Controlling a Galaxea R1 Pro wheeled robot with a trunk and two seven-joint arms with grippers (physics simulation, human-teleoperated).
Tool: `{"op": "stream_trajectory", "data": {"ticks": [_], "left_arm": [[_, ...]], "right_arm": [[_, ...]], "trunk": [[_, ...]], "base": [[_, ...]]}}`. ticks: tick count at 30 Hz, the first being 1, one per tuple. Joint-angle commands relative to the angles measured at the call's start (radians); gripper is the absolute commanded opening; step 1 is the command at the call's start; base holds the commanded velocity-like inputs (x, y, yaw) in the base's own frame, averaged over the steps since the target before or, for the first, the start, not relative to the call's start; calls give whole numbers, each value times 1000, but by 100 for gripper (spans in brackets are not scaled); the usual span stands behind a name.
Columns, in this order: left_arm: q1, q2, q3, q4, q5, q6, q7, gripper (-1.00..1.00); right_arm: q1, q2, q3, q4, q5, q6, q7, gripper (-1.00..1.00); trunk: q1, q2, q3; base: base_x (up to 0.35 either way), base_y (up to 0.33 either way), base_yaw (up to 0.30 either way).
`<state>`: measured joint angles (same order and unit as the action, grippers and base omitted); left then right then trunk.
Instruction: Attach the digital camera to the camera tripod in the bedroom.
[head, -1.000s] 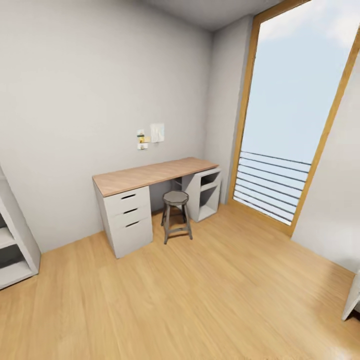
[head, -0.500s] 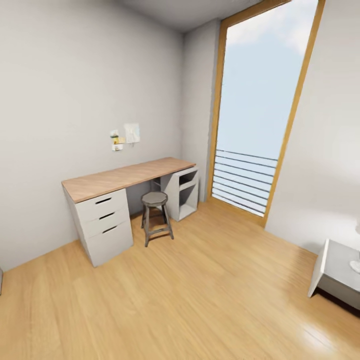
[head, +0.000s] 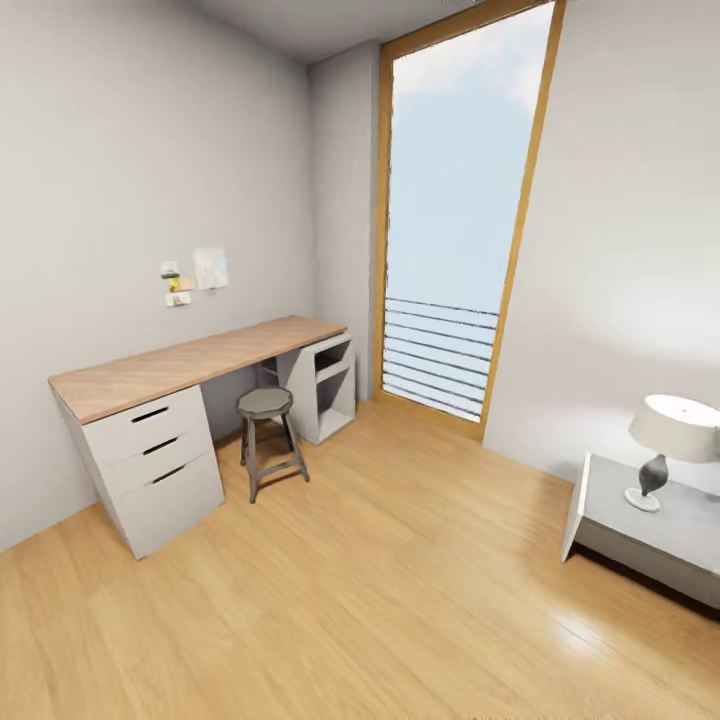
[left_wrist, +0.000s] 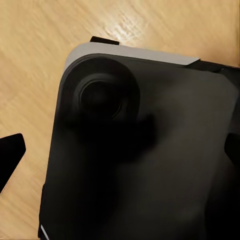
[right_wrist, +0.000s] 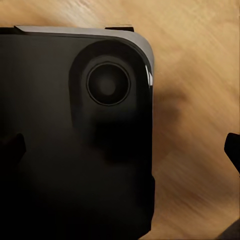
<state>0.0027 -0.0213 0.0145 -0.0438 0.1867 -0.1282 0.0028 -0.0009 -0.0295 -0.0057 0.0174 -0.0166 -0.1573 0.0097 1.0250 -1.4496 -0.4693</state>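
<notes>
A wood-topped desk (head: 190, 365) with white drawers stands against the wall, a grey stool (head: 268, 428) tucked at it, beside a tall window (head: 455, 230). A lamp (head: 668, 440) sits on a white bedside table (head: 610, 505). The plank floor (head: 380, 580) lies open. Since a second ago the view has swung right, bringing in lamp and table. Neither gripper is clenched.

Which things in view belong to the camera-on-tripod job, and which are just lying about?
Job: the room itself, if this is the bedroom.
Lying about: desk, stool, table lamp, bedside table, wall notes, tall window.
</notes>
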Motion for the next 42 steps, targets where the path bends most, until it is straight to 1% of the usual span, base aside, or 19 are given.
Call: {"op": "stream_trajectory", "data": {"ticks": [1,42], "left_arm": [[0,0,1,-1,5,-2,0,100],[0,0,1,-2,4,-4,0,100]], "right_arm": [[-1,0,0,2,-2,-5,1,100],[-1,0,0,2,-2,-5,1,100]], "trunk": [[0,0,-1],[0,0,-1]], "base": [[0,0,-298],[0,0,-298]]}}
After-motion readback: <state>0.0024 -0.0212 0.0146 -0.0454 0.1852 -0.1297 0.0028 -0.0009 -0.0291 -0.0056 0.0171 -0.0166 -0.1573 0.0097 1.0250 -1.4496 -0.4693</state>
